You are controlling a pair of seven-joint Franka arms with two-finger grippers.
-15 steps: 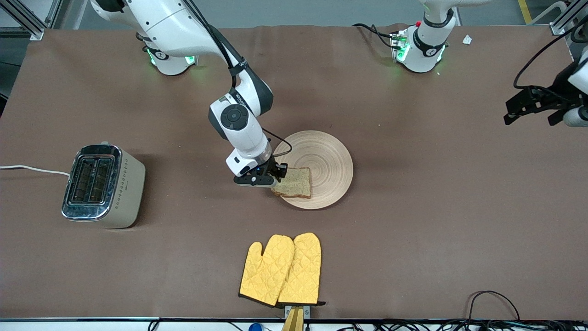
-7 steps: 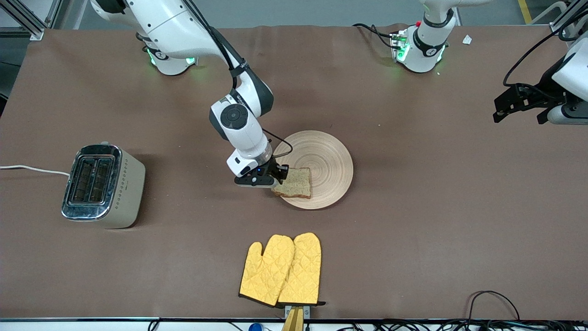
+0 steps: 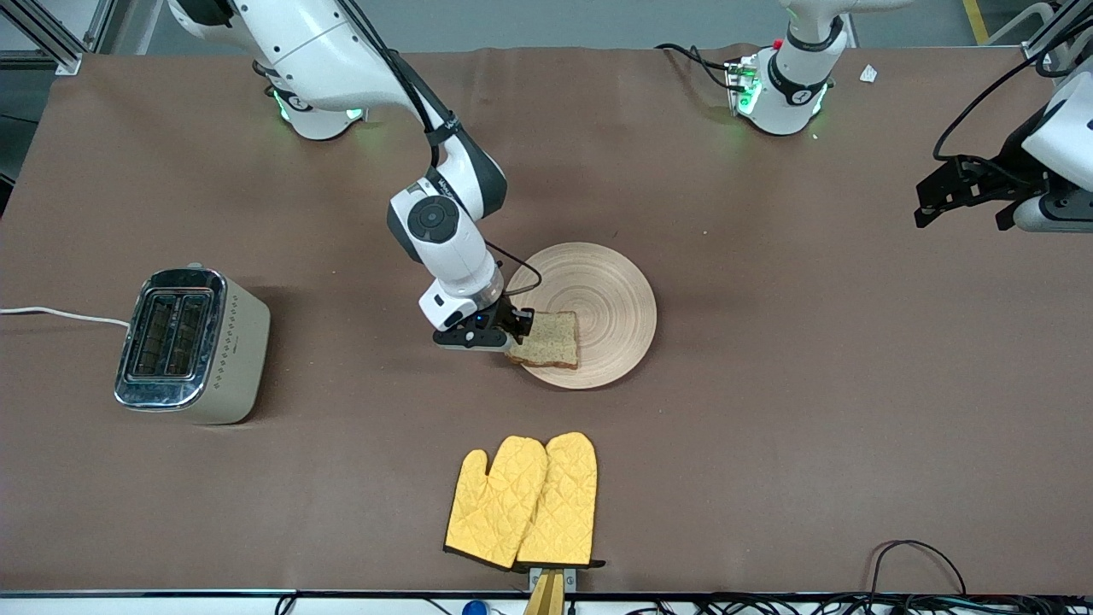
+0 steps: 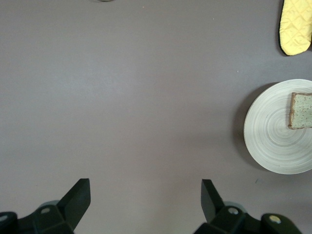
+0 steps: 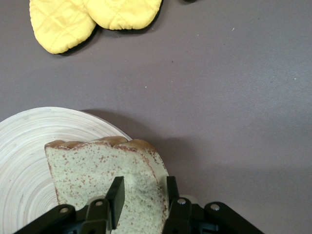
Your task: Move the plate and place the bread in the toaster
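Note:
The round wooden plate (image 3: 598,290) lies mid-table. On its rim toward the right arm's end rests the speckled bread (image 3: 546,340), one edge hanging past the rim. My right gripper (image 3: 512,329) is part open at that edge; in the right wrist view its fingers (image 5: 115,195) stand apart at the bread (image 5: 97,170) over the plate (image 5: 24,161). The beige toaster (image 3: 192,342) stands toward the right arm's end of the table, slots up. My left gripper (image 3: 931,205) hangs open and empty over bare table at the left arm's end. The left wrist view shows the left gripper (image 4: 145,187), the plate (image 4: 273,141) and the bread (image 4: 302,111).
A pair of yellow oven mitts (image 3: 523,500) lies nearer to the front camera than the plate, by the table's edge. The toaster's white cord (image 3: 60,314) runs off the table's end. Cables (image 3: 914,564) sit at the near corner.
The left arm has shifted a little toward the table's middle with its gripper still open. The right gripper stays part open by the bread at the plate's rim, barely moved.

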